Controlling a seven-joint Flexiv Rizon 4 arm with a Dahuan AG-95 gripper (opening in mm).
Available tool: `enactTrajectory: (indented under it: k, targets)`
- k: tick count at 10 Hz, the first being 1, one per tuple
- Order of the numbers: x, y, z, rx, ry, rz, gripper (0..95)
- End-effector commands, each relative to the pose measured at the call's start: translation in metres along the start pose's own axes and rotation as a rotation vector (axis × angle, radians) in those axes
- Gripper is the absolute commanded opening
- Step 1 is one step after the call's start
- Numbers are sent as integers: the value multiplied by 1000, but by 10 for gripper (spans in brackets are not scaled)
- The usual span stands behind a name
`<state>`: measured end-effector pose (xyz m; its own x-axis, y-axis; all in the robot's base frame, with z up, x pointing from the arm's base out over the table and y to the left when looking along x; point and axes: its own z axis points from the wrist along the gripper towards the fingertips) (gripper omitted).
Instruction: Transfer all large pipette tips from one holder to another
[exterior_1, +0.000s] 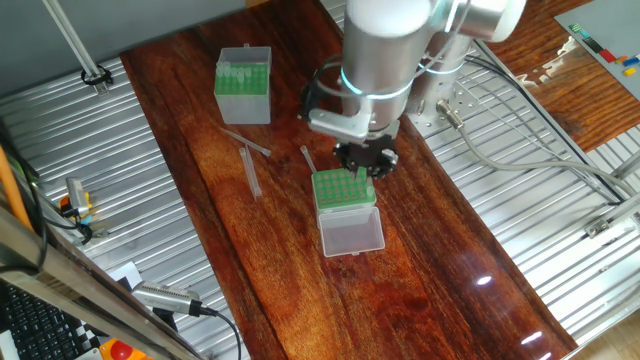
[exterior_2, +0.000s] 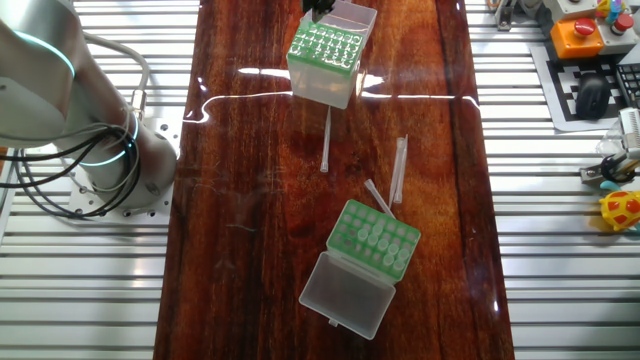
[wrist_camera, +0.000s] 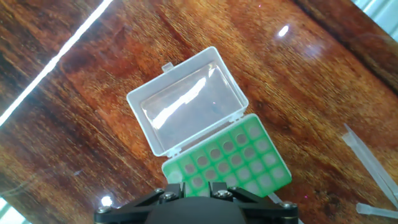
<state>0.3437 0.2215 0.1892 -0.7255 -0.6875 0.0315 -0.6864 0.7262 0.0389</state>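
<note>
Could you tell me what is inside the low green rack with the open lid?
The low green rack shows a grid of holes, nearly all of them empty, with a pale tip top in one corner hole. The hand covers its far edge.

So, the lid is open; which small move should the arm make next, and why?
Probably lower the gripper straight down toward the green rack: it hangs just above it, the clear lid lies open, and nearly all its holes are empty.
</note>
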Motion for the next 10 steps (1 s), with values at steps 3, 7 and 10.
enactTrajectory:
  k: [3,7,10]
  targets:
    - [6,28,21,22,-4,8,190]
    - [6,25,24,30,-4,16,190]
    - [4,23,27,27,-15,24,380]
